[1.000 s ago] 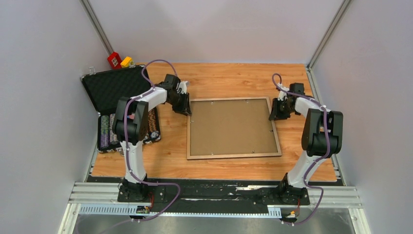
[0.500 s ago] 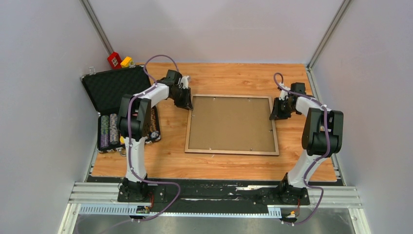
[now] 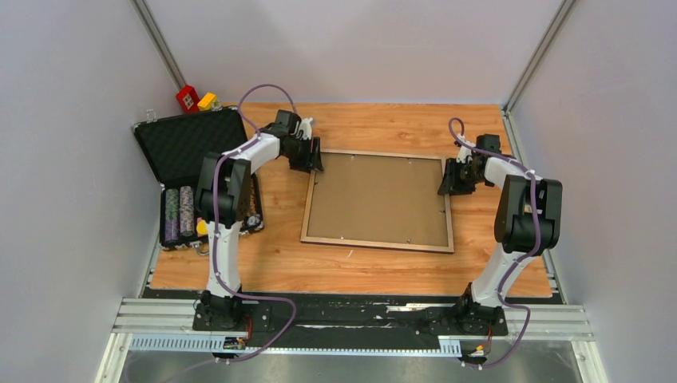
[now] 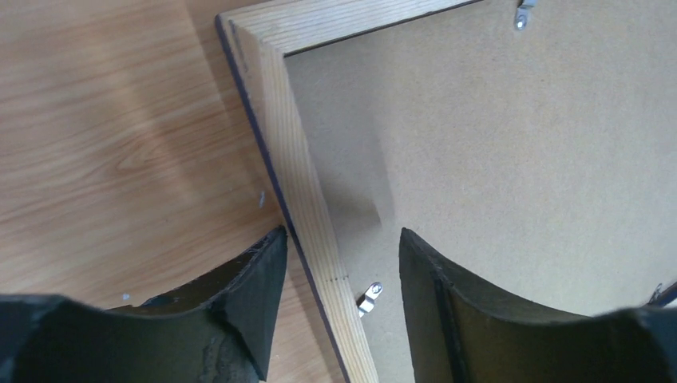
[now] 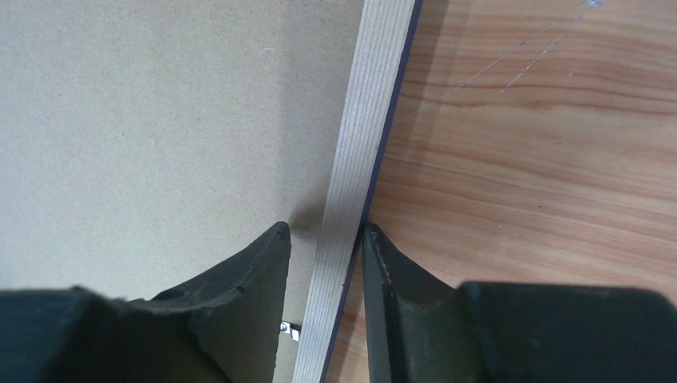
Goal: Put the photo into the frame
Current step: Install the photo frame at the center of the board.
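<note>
Wood-grain tabletop (image 3: 359, 128) carries the frame (image 3: 375, 244) face down, tan rails around a brown hardboard backing (image 3: 375, 199). Jaws of the left gripper (image 4: 335, 255) and right gripper (image 5: 326, 239) stand apart, astride opposite rails.

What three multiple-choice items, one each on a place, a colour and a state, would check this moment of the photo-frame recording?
1. The black case lies: A. left of the frame; B. right of it; C. on top of it.
2. The block in the far-left corner is: A. blue; B. red; C. green.
3. The left tool is: A. shut on the frame's rail; B. open over the case; C. open astride the frame's left rail.
Answers: A, from above the case is on the frame's left; B, it is plainly red; C, there are gaps on both sides of the rail.
</note>
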Robot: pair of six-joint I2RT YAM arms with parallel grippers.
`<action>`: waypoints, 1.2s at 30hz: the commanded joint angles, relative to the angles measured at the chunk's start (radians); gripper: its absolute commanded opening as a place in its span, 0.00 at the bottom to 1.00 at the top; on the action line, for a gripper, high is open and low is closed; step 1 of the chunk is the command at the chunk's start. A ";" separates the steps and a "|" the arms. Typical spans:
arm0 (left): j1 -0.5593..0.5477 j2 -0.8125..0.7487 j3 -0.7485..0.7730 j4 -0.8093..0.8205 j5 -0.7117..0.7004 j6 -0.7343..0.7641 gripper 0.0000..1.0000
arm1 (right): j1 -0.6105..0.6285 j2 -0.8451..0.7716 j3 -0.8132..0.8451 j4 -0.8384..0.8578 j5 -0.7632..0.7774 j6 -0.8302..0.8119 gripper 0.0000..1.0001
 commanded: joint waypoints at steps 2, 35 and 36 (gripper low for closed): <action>-0.007 -0.039 -0.025 0.005 -0.009 0.044 0.66 | 0.007 0.004 0.017 0.016 -0.064 0.012 0.38; -0.063 -0.144 -0.163 -0.042 -0.117 0.256 0.57 | -0.036 0.011 -0.008 0.020 -0.102 0.004 0.37; -0.064 -0.146 -0.164 -0.043 -0.120 0.255 0.57 | -0.037 0.012 -0.008 0.020 -0.103 0.004 0.37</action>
